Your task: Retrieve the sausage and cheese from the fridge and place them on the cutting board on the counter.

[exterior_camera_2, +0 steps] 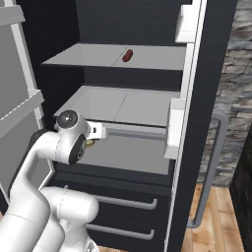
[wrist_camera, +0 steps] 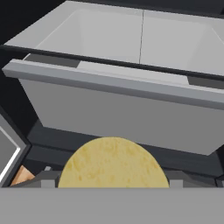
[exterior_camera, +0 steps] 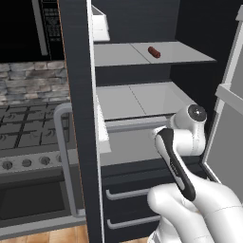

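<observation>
While the cheese (wrist_camera: 113, 162) sits low at centre of the hand view, clamped in the gripper (exterior_camera_2: 91, 143), the sausage (exterior_camera: 154, 52) lies at upper centre on the open fridge's (exterior_camera: 78, 118) top shelf (exterior_camera: 137, 54).

Grey stove (exterior_camera: 28, 137) on the left, just beside the open black cabinet, with dark burner grates on top and a row of round knobs (exterior_camera: 26, 163) along the front panel. Below the knobs, a dark oven window (exterior_camera: 31, 201). Behind the stove, a backsplash of rough grey stone (exterior_camera: 31, 80); above it, a black appliance (exterior_camera: 28, 28) with a vertical silver bar. Same stone wall (exterior_camera_2: 236, 83) again at the right edge of the right base view. Light brown wooden floor (exterior_camera_2: 221, 216) low down in the right base view, and a strip of it (exterior_camera: 52, 236) under the stove in the left base view.
</observation>
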Tool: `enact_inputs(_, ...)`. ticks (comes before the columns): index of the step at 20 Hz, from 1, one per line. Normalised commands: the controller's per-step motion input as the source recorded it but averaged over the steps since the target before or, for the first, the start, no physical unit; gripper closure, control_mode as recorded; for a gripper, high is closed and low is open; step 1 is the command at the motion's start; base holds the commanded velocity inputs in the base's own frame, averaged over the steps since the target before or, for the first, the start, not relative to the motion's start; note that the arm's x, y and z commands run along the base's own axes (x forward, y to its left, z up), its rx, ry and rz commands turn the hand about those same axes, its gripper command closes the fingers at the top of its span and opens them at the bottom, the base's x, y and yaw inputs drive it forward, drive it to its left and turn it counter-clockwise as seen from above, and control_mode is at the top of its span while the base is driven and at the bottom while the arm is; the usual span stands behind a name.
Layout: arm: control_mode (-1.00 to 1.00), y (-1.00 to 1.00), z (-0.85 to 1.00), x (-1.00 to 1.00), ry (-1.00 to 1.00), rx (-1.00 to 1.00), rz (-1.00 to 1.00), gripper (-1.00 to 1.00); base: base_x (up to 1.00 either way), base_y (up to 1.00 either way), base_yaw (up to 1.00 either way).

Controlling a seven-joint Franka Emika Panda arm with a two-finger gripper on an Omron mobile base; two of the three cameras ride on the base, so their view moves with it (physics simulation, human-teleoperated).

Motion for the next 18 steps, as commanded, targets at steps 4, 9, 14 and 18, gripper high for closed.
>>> enact_inputs(4, -1.0, 0.0, 0.0, 0.0, 0.0, 0.0, 0.0, 1.0, 0.0, 0.0, 0.0)
enact_inputs(9, -1.0, 0.0, 0.0, -0.02, 0.03, 0.0, 0.0, 1.0, 0.0, 0.0, 0.0)
enact_inputs(14, -1.0, 0.0, -0.1, -0.49, -0.04, 0.1, -0.05, 1.0, 0.0, 0.0, 0.0)
enact_inputs(18, -1.0, 0.0, -0.17, -0.63, -0.04, 0.0, -0.05, 1.0, 0.0, 0.0, 0.0)
